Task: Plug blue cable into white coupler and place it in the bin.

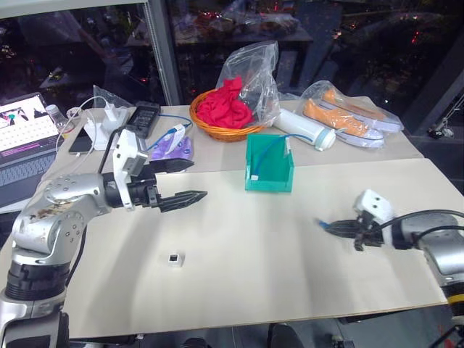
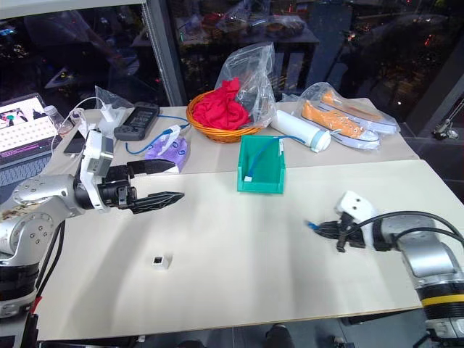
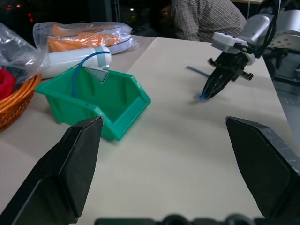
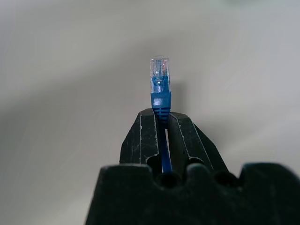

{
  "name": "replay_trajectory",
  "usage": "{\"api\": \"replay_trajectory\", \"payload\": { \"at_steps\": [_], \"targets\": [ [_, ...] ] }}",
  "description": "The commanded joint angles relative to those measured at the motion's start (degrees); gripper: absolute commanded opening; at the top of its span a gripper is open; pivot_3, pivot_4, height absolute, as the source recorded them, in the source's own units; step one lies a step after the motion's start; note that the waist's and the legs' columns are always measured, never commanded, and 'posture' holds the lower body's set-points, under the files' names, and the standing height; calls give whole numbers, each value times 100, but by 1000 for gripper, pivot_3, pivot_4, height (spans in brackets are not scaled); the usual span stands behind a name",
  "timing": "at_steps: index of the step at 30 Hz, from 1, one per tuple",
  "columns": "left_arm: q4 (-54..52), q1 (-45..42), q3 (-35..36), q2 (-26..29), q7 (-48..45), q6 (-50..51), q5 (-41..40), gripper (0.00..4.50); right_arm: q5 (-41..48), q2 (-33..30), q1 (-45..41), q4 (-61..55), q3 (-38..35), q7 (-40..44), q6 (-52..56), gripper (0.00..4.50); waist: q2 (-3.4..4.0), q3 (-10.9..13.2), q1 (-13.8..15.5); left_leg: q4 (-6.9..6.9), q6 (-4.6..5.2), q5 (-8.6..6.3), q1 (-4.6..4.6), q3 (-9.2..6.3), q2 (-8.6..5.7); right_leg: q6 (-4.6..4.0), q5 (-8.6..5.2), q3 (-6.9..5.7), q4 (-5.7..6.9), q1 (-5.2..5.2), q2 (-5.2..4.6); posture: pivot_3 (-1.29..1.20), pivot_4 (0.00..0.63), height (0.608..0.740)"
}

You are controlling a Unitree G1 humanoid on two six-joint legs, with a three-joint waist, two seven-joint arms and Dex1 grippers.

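- The blue cable point(image 4: 161, 101) is pinched between the clenched fingers of the right gripper point(image 1: 338, 229), its clear plug point(image 4: 159, 70) standing out past the fingertips along the gripper's own line, so the plug's long axis follows the direction in which the gripper points.
- In the head views that gripper is seen low over the table point(image 1: 290, 246) on the robot's right, aimed toward the left; a short blue tip shows at its front.
- The white coupler point(image 1: 175, 257) lies loose on the table well apart from the plug, toward the robot's left and nearer the front edge; which way its dark socket faces cannot be told for certain, though a dark face seems turned upward.
- The left gripper point(image 1: 190, 197) hangs above the table with its jaws spread wide and nothing held — it is plainly the nearer one to the coupler, which lies below and just in front of it.
- The bin point(image 1: 269, 165) stands beyond and between both arms, and a thin blue wire is already seen inside it.
- The coming move is judged to hinge on the coupler being picked up by the left gripper and its socket turned to meet the plug's axis.
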Motion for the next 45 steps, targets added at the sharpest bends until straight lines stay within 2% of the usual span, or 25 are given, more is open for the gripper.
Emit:
{"api": "replay_trajectory", "payload": {
  "at_steps": [1,5,8,9,14,18,23,29,33,40,43,45],
  "targets": [
    [-16,-264,-886,-5,-452,-512,694,4500,-167,453,-578,-537,884,309,43,65,0,0,3,0,0,0,0,0,0,0,0,0,-1,1,2,0,150,740],
    [175,-559,-1185,-277,-580,-570,816,4500,-339,701,-832,-353,1336,462,-50,65,-4,3,103,8,1,0,-20,-8,-5,2,2,-2,-4,-8,2,0,150,740],
    [380,-867,-1754,-544,-699,-710,1226,4500,-705,912,-884,-139,1791,347,-90,65,-4,2,131,14,2,-1,-26,-9,-8,4,3,-2,-6,-15,2,0,150,740],
    [466,-954,-1890,-631,-688,-730,1354,4500,-724,931,-862,-136,1815,339,-50,986,-4,2,143,13,2,-1,-29,-9,-8,4,3,-4,-11,-15,2,0,150,740],
    [916,-1245,-2340,-1034,-663,-991,1930,4500,-456,899,-641,-563,1436,223,399,2610,-4,2,111,13,2,-1,-29,-7,-7,3,3,-3,-12,-15,2,0,150,740],
    [1135,-1407,-2862,-1355,-880,-1062,2272,4500,-94,678,-441,-1576,668,-150,1152,4005,-4,3,146,21,2,-1,-34,-8,-9,5,4,-2,-6,-15,2,0,150,740],
    [1376,-1503,-3296,-1458,-1036,-1152,2761,4500,640,412,-251,-2589,-318,-505,2331,4005,-4,3,167,30,4,-2,-39,-10,-9,6,4,-3,-6,-15,2,0,150,740],
    [1678,-1566,-3741,-1780,-823,-892,3347,4500,1188,245,251,-3614,-1206,-1096,3203,4005,-5,3,182,37,10,-5,-47,-10,-10,7,5,-4,-5,-14,2,0,150,740],
    [1871,-1479,-3814,-2024,-686,-808,3491,4500,1401,201,534,-3949,-1486,-1422,3461,4005,-6,4,185,50,15,-8,-54,-10,-12,12,8,-4,-5,-14,1,0,150,740],
    [2417,-1433,-4039,-2069,-649,-960,3950,4500,1685,61,1049,-4333,-2039,-1755,3625,4005,-6,3,192,57,20,-11,-52,-9,-13,14,12,-2,-2,-7,1,0,150,740],
    [2648,-1457,-4002,-2089,-533,-1062,4081,3745,1806,-35,1182,-4459,-2211,-1842,3698,4080,-6,3,196,58,21,-11,-43,-9,-12,14,15,-2,-3,2,1,0,150,740],
    [2724,-1457,-3937,-2153,-488,-1078,4059,3043,1902,-75,1197,-4506,-2270,-1919,3741,4080,-6,3,197,58,22,-12,-34,-9,-12,12,17,0,-1,10,1,0,150,740]
  ]
}}
